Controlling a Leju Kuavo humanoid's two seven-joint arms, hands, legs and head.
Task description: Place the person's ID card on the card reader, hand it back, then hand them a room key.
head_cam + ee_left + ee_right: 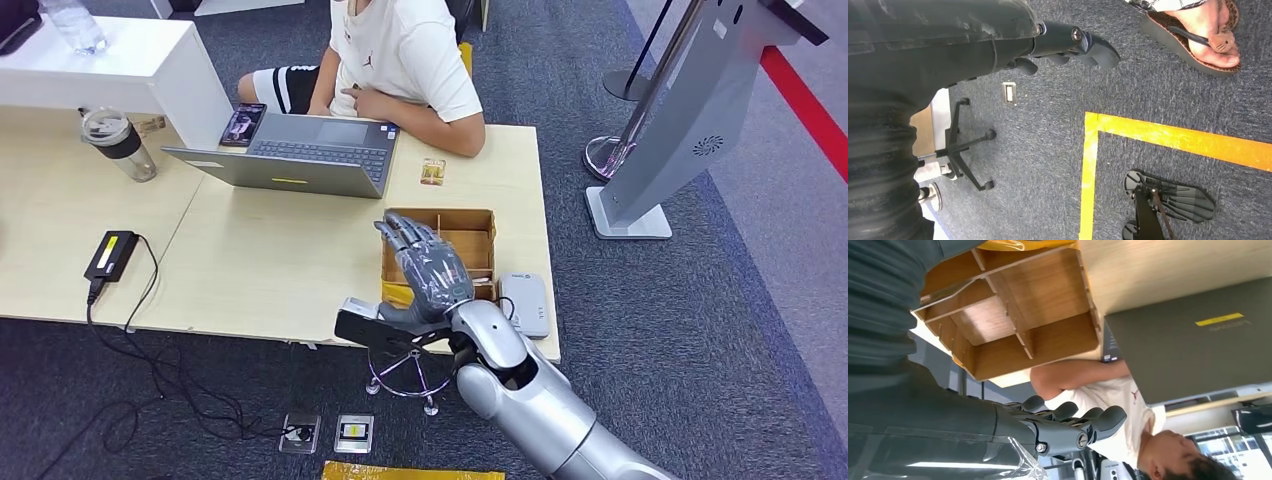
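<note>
Head view: the right hand (428, 268) hovers over the wooden divider box (462, 232), fingers loosely spread, holding nothing. The ID card (433, 172) lies beyond the box, near the person (400, 50). Likely first step: reaching past the box to pick it up.

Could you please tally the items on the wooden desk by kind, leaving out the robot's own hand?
Laptop: 1
Phone: 1
Bottle: 1
Card: 1
Wooden box: 1
White card reader: 1
Black adapter: 1
Total: 7
</note>
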